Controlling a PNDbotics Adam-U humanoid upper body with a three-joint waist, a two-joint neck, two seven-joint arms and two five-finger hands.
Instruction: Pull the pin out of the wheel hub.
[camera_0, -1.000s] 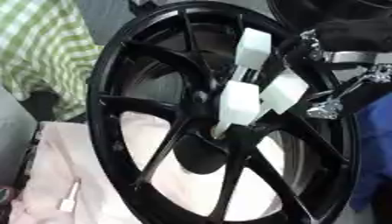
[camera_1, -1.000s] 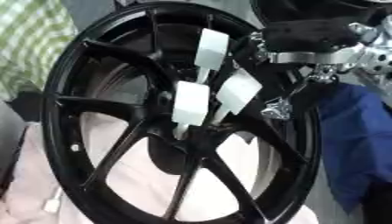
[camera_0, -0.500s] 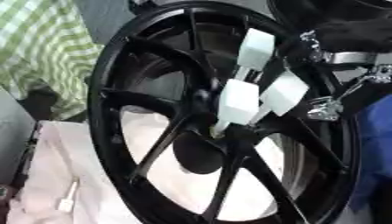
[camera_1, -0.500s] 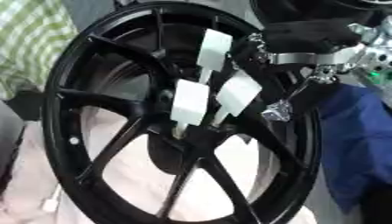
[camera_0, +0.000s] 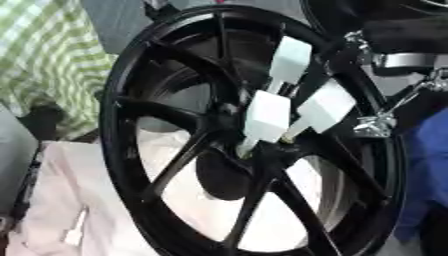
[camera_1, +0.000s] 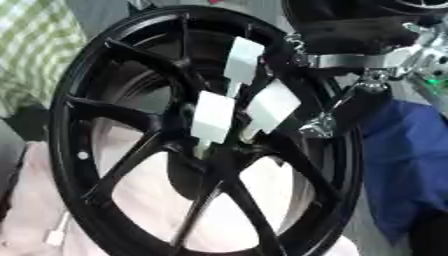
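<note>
cloth (camera_0: 48, 75): green-and-white check, soft and creased, at far left behind the wheel.
sheet (camera_0: 61, 200): pale pink fabric, rumpled, under the wheel at lower left.
wheel (camera_0: 166, 60): black spoked alloy, lying on its side, face up; glossy hard rim, tapered spokes meeting at a dark round hub (camera_0: 223, 172).
pin (camera_0: 248, 148): we judged the white block with its pale shank at the hub, by the silver fingertips, to be the pin; we could not be sure. It looked seated in the hub, so not yet out.
right hand (camera_0: 302, 102): came in from upper right, across the wheel face. Silver fingertips, silver joints and black forearm behind. Fingers were spread and reaching down onto the hub; we saw the silver tips at the right-hand white block, but we could not tell whether they had pinched it.
left hand: we saw it in no view.
blue fabric (camera_1: 407, 160): matte, draped at far right past the rim.
step in hand: we judged it to be getting hold of the pin at the hub.
how to do well: we would close the silver fingers squarely on the white block, then draw straight out along the pin's own line, away from the wheel face, not sideways.
risk: we reckoned the silver fingers could slip off the white block; a skewed pull could jam it or rock the wheel.
</note>
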